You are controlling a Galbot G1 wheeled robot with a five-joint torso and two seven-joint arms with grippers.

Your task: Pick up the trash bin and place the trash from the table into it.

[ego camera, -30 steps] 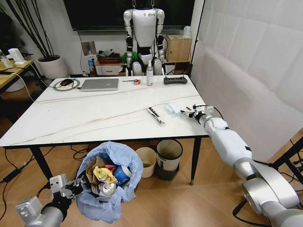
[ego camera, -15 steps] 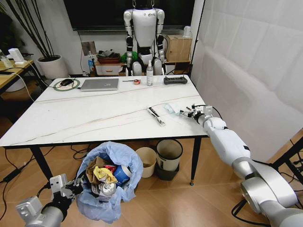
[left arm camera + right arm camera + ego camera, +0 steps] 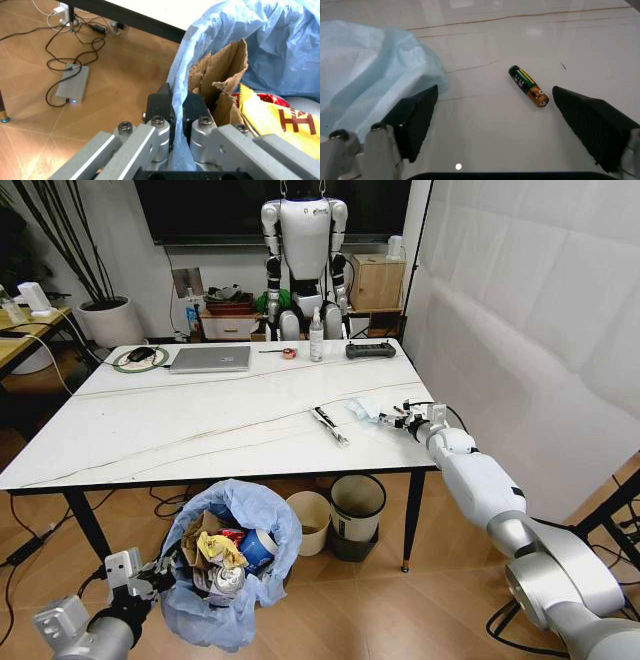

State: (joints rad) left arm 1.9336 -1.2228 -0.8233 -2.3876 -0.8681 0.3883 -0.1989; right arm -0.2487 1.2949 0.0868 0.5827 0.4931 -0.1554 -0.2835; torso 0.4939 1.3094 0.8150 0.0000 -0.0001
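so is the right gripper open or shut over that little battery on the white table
Open. The right gripper has its black fingers spread wide above the white table, with the small green and gold battery lying untouched between them, beside the light-blue mask.

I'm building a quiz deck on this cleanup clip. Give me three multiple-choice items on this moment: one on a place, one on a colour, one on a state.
1. Where does the battery lie?
A. in the trash bin
B. on the table, between the right gripper's open fingers
C. on the laptop

2. What colour is the bag lining the trash bin?
A. light blue
B. black
C. green

3. How is the left gripper?
A. open above the table
B. shut on the bin's bagged rim
C. open beside the bin

Answers:
1 B: the right wrist view shows it on the white table, between the fingers of the right gripper, beside the light-blue mask.
2 A: crinkled light-blue plastic puffs over the rim.
3 B: its fingers pinch the plastic rim.
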